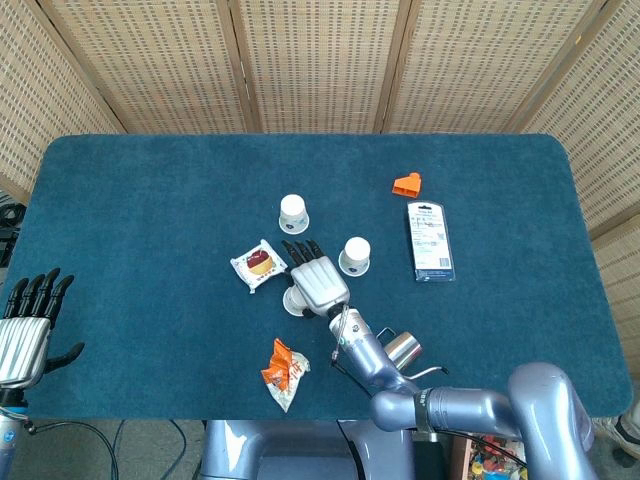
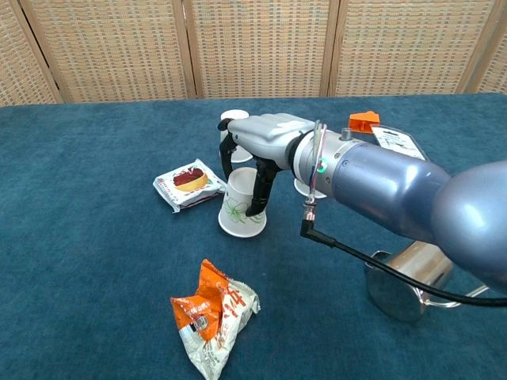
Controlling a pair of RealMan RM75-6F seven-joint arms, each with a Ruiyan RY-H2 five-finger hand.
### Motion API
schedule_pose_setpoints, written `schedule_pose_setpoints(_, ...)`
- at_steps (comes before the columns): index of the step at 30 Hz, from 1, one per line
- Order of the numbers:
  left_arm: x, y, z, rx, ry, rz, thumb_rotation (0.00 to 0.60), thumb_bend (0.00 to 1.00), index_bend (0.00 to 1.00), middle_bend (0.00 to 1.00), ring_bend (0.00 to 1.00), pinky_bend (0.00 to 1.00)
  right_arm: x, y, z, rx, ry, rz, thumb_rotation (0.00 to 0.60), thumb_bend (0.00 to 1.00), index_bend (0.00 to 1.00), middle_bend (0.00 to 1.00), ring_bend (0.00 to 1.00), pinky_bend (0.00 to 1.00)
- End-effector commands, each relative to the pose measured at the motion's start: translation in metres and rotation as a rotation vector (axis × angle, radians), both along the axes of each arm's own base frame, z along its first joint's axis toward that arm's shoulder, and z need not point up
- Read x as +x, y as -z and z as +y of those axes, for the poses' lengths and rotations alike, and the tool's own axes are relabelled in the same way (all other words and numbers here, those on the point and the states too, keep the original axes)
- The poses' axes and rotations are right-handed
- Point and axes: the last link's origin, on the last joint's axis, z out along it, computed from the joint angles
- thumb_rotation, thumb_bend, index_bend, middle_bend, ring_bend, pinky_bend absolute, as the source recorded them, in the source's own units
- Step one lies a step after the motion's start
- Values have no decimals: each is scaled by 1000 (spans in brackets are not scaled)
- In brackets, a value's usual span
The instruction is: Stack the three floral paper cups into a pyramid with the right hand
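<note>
Right hand: dark fingers wrapped around tilted, inverted white floral paper cup.
Left hand: fingers spread, holding nothing.
Table: blue napped felt.
</note>
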Motion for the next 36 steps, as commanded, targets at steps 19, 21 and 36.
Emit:
schedule_pose_setpoints(19,-4,-1,2,6,-18,4,600,199,0,0,0,0,15,-11,-36,-95,-13,21,600,42,495,8,0,0)
schedule_pose_setpoints(21,-4,-1,2,7,-21,5,600,200,0,0,0,0,13,-9,-40,-95,-1,26,600,41,495,7,0,0)
schedule_pose_setpoints(36,-4,6,3,-22,-27,14,600,200,0,0,0,0,-6,-2,-68,-129,55,53,600,42,495,8,0,0)
